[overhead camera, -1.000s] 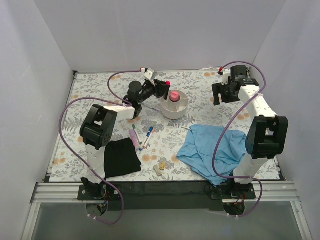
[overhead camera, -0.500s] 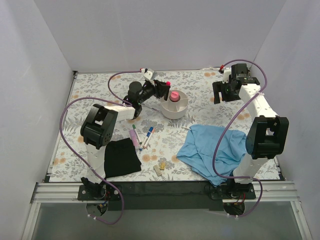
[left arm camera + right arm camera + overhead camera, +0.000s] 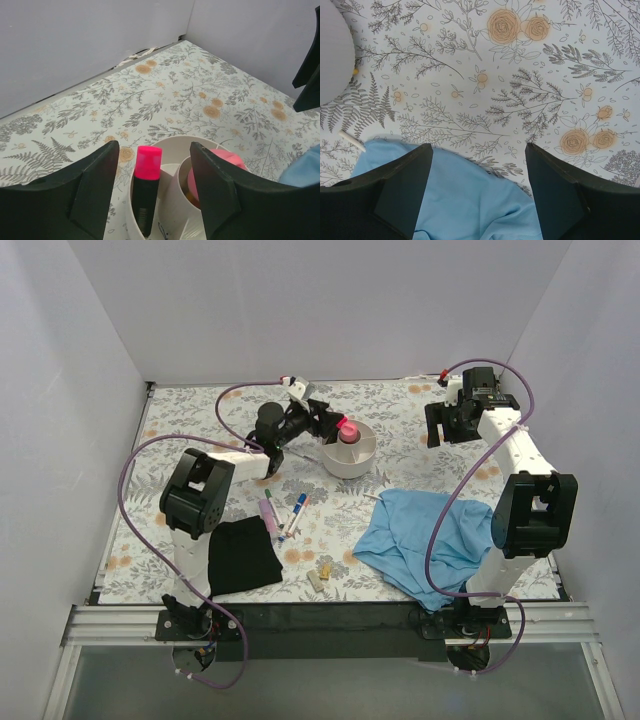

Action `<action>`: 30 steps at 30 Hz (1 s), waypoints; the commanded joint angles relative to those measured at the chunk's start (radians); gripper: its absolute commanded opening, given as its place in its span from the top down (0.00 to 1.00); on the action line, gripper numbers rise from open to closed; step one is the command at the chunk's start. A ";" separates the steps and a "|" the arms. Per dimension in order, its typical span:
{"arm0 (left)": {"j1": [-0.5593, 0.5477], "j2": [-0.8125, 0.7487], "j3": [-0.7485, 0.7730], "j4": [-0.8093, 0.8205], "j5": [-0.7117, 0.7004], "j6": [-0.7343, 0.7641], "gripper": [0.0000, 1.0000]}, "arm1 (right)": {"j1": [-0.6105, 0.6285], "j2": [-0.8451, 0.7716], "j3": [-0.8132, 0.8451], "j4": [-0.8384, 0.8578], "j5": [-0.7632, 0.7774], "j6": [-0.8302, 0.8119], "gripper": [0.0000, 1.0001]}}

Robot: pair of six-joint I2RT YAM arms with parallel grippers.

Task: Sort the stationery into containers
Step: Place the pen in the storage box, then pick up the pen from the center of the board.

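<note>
The white round organiser (image 3: 352, 454) stands at the middle back of the flowered table. A black highlighter with a pink cap (image 3: 146, 185) stands upright in one of its outer compartments (image 3: 200, 141), and a pink item (image 3: 227, 160) fills the centre cup. My left gripper (image 3: 152, 145) hovers just over the organiser, open, with both fingers clear of the highlighter. Thin pens (image 3: 268, 512) and a blue-capped marker (image 3: 297, 508) lie left of centre, and small pale blocks (image 3: 320, 573) lie near the front. My right gripper (image 3: 477, 145) hangs open and empty above the edge of the blue cloth (image 3: 460, 200).
A black cloth (image 3: 243, 555) lies by the left arm's base. The blue cloth (image 3: 425, 537) spreads in front of the right arm. A thin white stick (image 3: 372, 498) rests between the organiser and the blue cloth. White walls close in the table on three sides.
My left gripper has opened. The pink-capped highlighter it held has dropped into the organiser's outer compartment. The right arm has stayed still.
</note>
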 commanded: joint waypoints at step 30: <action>0.167 -0.462 -0.083 -1.685 -0.262 -0.130 0.47 | 0.026 0.085 -0.037 0.029 -0.286 0.093 0.19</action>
